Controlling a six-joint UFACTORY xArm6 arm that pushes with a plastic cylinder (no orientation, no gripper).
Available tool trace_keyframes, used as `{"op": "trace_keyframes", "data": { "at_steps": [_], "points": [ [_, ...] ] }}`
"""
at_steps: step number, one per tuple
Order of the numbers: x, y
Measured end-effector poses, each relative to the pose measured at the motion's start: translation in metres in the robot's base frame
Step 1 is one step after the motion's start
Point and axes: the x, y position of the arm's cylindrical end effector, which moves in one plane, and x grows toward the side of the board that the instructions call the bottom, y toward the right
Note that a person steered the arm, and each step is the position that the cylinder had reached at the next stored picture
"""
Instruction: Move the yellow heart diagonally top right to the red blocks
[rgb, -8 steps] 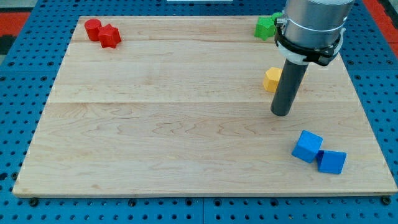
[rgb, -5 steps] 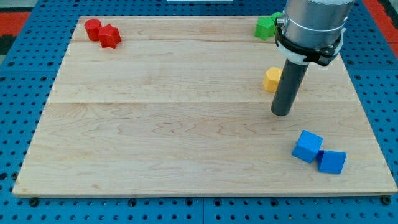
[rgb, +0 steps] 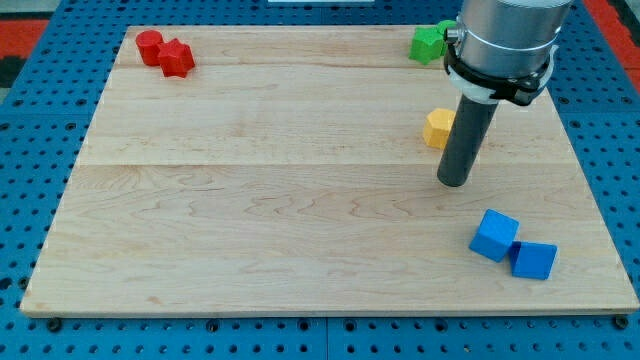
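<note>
The yellow heart (rgb: 437, 128) lies on the wooden worktop (rgb: 250, 220), partly hidden behind the rod; its pointing and long axis cannot be told. My tip (rgb: 453, 183) rests just below it, toward the view's right. No pincer shows. Far to its left stand the red blocks (rgb: 166, 52), bare wood between. Blue pegboard surrounds the worktop.

A green block (rgb: 427, 43) sits at the wooden board's (rgb: 250, 220) top edge; 2 blue blocks (rgb: 513, 249) touch lower right.

Single high view over board (rgb: 250, 220)
</note>
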Motion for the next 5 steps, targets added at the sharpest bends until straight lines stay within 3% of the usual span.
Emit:
{"op": "trace_keyframes", "data": {
  "at_steps": [5],
  "points": [
    [-0.0001, 0.0112]
  ]
}}
